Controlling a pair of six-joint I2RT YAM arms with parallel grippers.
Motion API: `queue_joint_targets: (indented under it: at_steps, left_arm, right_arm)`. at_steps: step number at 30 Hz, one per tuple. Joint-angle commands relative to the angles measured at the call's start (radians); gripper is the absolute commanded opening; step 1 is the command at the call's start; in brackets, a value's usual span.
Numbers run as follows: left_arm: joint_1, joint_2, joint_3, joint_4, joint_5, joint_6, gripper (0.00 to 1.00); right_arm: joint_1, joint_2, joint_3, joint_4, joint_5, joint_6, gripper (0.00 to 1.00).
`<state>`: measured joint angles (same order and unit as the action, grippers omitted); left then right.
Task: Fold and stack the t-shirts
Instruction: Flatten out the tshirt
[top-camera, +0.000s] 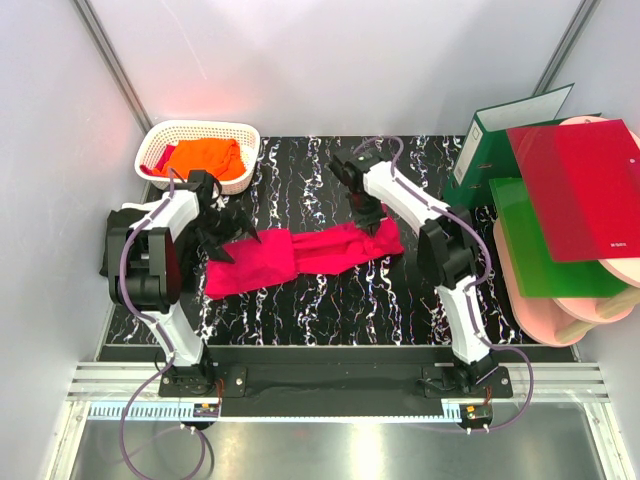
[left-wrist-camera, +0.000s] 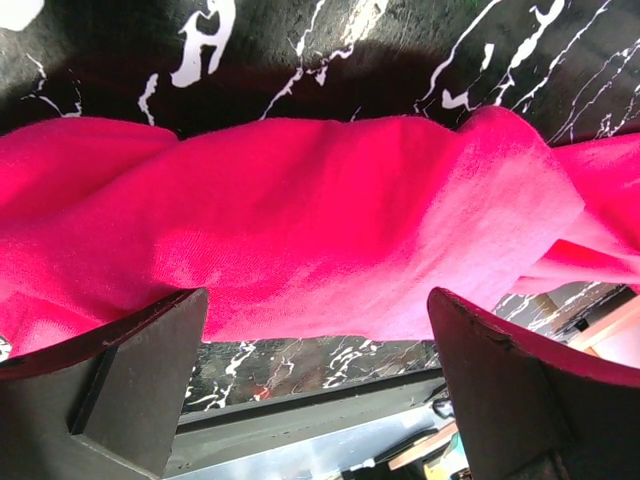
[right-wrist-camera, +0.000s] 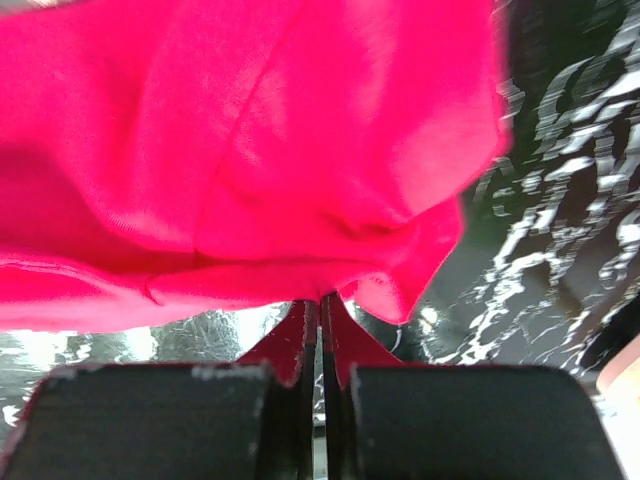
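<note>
Basket (top-camera: 200, 127), far left: one orange and one dark red t-shirt (top-camera: 205, 157) inside. Left claw (left-wrist-camera: 318, 345) spread wide, hovering over the left end of the one crimson-pink t-shirt (top-camera: 300, 255), which lies as a long band mid-table (top-camera: 330, 305). Right claw (right-wrist-camera: 320, 310) pinched tight on its right hem. Best next: left grips its end too, then both lift evenly, cloth taut. Shirts counted: more than two

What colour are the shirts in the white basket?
The t-shirts are orange and dark red; clearest in the top external view.
</note>
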<state>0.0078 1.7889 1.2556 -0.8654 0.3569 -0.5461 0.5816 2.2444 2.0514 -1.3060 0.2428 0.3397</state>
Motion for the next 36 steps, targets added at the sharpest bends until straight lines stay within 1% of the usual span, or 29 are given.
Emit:
queue_joint_targets:
  at_steps: [1, 2, 4, 6, 7, 9, 10, 12, 13, 17, 21, 22, 24, 25, 27, 30, 31, 34, 35, 36]
  left_arm:
    - [-0.002, 0.013, 0.028, 0.032, -0.029, 0.015, 0.99]
    - [-0.002, 0.015, 0.037, 0.032, -0.027, 0.021, 0.99]
    - [-0.044, 0.017, 0.082, 0.037, -0.022, 0.04, 0.99]
    - [-0.08, 0.014, 0.125, 0.039, -0.018, 0.095, 0.99]
    - [-0.125, 0.012, 0.167, 0.039, -0.027, 0.118, 0.99]
    - [-0.175, 0.007, 0.211, 0.039, -0.029, 0.184, 0.99]
    - [-0.225, 0.006, 0.249, 0.039, -0.053, 0.204, 0.99]
    - [-0.268, 0.01, 0.28, 0.037, -0.07, 0.248, 0.99]
    - [-0.308, 0.012, 0.307, 0.037, -0.103, 0.256, 0.99]
    - [-0.38, 0.026, 0.358, 0.026, -0.163, 0.293, 0.99]
    - [-0.471, 0.044, 0.399, -0.001, -0.251, 0.38, 0.97]
    - [-0.506, 0.052, 0.406, -0.015, -0.31, 0.396, 0.97]
    - [-0.531, 0.087, 0.419, -0.068, -0.361, 0.414, 0.93]
    - [-0.548, 0.099, 0.421, -0.087, -0.422, 0.414, 0.89]
    - [-0.557, 0.128, 0.419, -0.134, -0.452, 0.403, 0.87]
    - [-0.581, 0.141, 0.406, -0.165, -0.483, 0.403, 0.82]
    - [-0.6, 0.142, 0.406, -0.173, -0.513, 0.402, 0.8]
    - [-0.638, 0.148, 0.406, -0.216, -0.594, 0.387, 0.72]
    - [-0.646, 0.158, 0.404, -0.227, -0.608, 0.373, 0.66]
    - [-0.654, 0.159, 0.39, -0.237, -0.613, 0.367, 0.62]
  right_arm:
    - [0.003, -0.147, 0.114, 0.02, 0.148, -0.002, 0.0]
    - [0.001, -0.15, 0.124, 0.034, 0.165, -0.002, 0.0]
    - [0.001, -0.151, 0.145, 0.051, 0.199, -0.005, 0.0]
    - [0.001, -0.135, 0.161, 0.07, 0.222, -0.01, 0.0]
    - [0.001, -0.109, 0.17, 0.068, 0.23, -0.013, 0.0]
    - [0.0, -0.077, 0.205, 0.07, 0.245, -0.013, 0.0]
    - [0.0, -0.043, 0.22, 0.067, 0.243, -0.016, 0.0]
    - [0.0, -0.014, 0.265, 0.062, 0.239, -0.019, 0.0]
    - [0.0, 0.009, 0.282, 0.059, 0.237, -0.022, 0.0]
    - [0.001, 0.055, 0.34, 0.041, 0.234, -0.039, 0.0]
    - [0.0, 0.067, 0.342, 0.034, 0.243, -0.045, 0.0]
    - [0.0, 0.069, 0.337, 0.036, 0.243, -0.047, 0.0]
    - [0.001, 0.07, 0.332, 0.033, 0.245, -0.048, 0.0]
    - [0.0, 0.072, 0.331, 0.033, 0.243, -0.05, 0.0]
    - [0.001, 0.072, 0.326, 0.033, 0.248, -0.048, 0.0]
    - [0.0, 0.07, 0.316, 0.031, 0.263, -0.042, 0.0]
    - [0.001, 0.072, 0.314, 0.033, 0.266, -0.039, 0.0]
    - [0.0, 0.076, 0.297, 0.031, 0.291, -0.033, 0.0]
    - [-0.003, 0.077, 0.288, 0.03, 0.297, -0.031, 0.0]
    - [-0.006, 0.077, 0.283, 0.03, 0.3, -0.031, 0.0]
